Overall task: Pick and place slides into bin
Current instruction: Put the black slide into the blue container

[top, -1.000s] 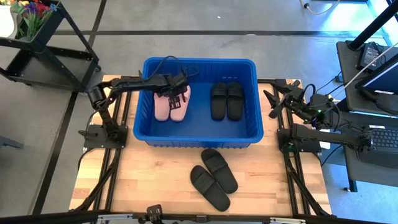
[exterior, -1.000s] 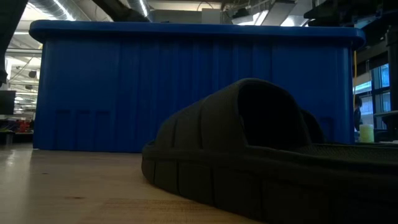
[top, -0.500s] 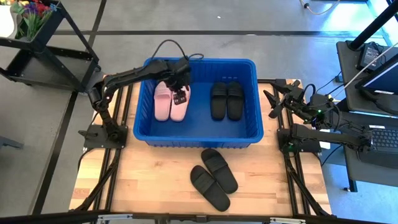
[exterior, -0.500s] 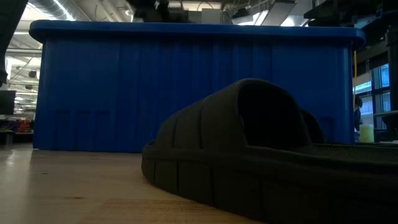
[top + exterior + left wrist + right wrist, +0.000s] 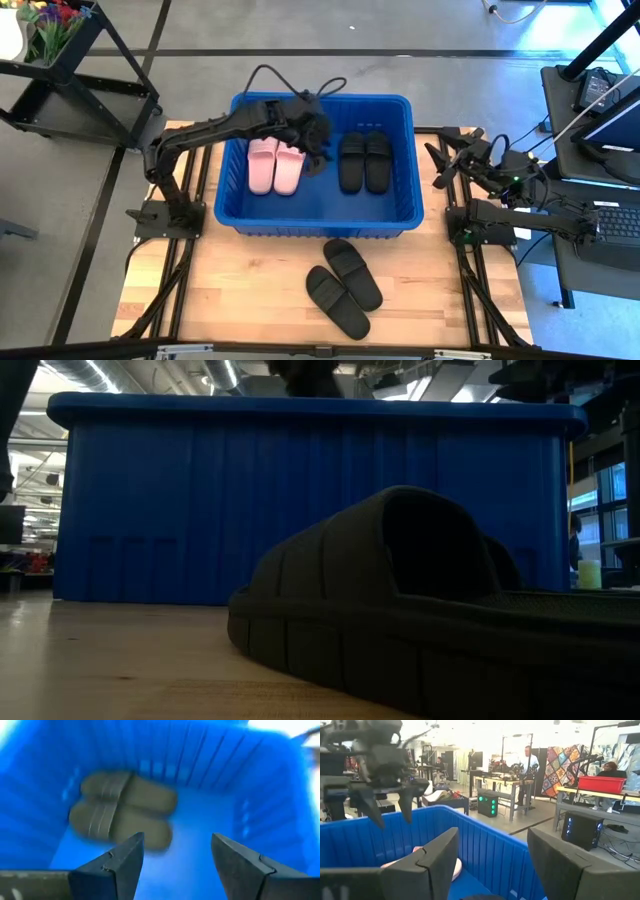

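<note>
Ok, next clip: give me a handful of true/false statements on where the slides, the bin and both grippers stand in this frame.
1. The pink slides lie inside the bin. True.
2. All four black slides are in the bin. False: one black pair in the bin, the other black pair on the table in front of it.
3. The left gripper is over the bin, open and empty. True.
4. The right gripper holds a slide. False: it waits open beside the bin's right wall.
5. The bin lies on its side. False: it stands upright.
</note>
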{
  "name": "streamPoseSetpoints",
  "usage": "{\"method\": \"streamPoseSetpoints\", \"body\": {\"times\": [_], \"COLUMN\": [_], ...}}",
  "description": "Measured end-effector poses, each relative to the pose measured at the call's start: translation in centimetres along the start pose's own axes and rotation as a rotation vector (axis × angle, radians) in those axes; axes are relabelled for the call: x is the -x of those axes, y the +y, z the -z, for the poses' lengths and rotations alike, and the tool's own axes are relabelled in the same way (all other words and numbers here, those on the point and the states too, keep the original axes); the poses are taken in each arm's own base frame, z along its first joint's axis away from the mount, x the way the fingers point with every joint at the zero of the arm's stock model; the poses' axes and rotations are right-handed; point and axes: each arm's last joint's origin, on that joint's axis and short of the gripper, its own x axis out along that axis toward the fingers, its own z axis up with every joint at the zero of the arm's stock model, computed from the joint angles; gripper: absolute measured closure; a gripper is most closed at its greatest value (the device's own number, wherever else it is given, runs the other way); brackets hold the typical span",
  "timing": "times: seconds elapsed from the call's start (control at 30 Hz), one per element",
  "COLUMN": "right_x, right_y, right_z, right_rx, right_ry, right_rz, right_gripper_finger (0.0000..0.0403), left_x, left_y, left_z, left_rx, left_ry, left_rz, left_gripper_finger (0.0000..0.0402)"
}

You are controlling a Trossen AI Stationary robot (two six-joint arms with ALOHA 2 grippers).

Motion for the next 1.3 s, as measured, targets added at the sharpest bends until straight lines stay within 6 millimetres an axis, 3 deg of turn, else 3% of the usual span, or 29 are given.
{"method": "streamPoseSetpoints", "body": {"times": [0.2, 0.33, 0.47, 0.67, 0.93, 1.3], "right_x": [0.0, 0.1, -0.1, -0.7, -3.6, -8.6], "right_y": [0.2, 0.8, 1.1, 1.6, 3.6, 11.8], "right_z": [-0.5, -0.7, -0.8, -3.2, -5.8, -8.5], "right_rx": [-0.027, 0.021, 0.028, 0.042, 0.138, 0.245], "right_ry": [-0.056, -0.086, -0.075, -0.078, 0.172, 0.448], "right_rz": [-0.074, -0.302, -0.349, -0.435, -0.546, -0.807], "right_gripper_finger": [0.0164, 0.0164, 0.0164, 0.0164, 0.0164, 0.0164], "left_x": [0.7, 1.8, 2.3, 3.1, 5.9, 7.4], "left_y": [-2.4, -3.1, -4.3, -5.4, -6.0, -6.8], "left_z": [-1.9, -2.1, -1.5, 1.8, 7.8, 14.2], "left_rx": [-0.026, -0.013, -0.032, 0.015, 0.069, 0.085], "left_ry": [-0.191, -0.231, -0.276, -0.401, -0.496, -0.465], "left_rz": [-0.023, -0.113, -0.090, -0.078, -0.096, -0.082], "left_gripper_finger": [0.0178, 0.0178, 0.0178, 0.0178, 0.0178, 0.0178]}}
